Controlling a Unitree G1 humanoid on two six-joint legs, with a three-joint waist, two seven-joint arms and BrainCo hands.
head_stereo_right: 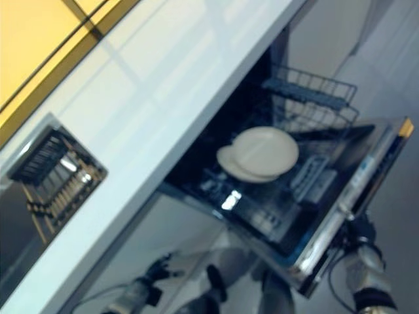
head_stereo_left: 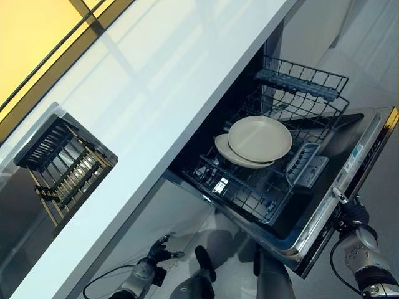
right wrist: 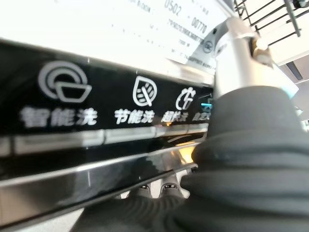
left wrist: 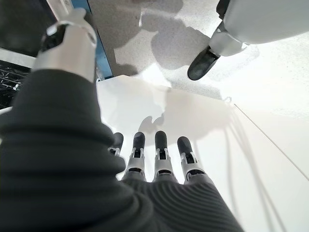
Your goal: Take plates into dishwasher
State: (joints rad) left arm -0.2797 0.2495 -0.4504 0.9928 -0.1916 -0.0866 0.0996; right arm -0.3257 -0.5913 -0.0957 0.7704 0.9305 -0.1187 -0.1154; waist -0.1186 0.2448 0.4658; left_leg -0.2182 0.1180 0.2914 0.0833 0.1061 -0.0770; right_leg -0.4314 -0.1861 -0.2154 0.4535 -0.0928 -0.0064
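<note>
Two cream plates lie stacked flat in the dark wire lower rack of the open dishwasher, the top one overlapping the lower one. The rack is pulled out over the lowered door. My right hand is at the door's outer edge, by the control panel; in the right wrist view the hand is pressed close against that edge. My left hand hangs low by the floor, open and empty, its fingers straight.
A white counter runs above the dishwasher. A sink with a dark drying rack is set in it at the left. A grey cutlery basket sits in the lower rack. White cabinet fronts stand below the counter.
</note>
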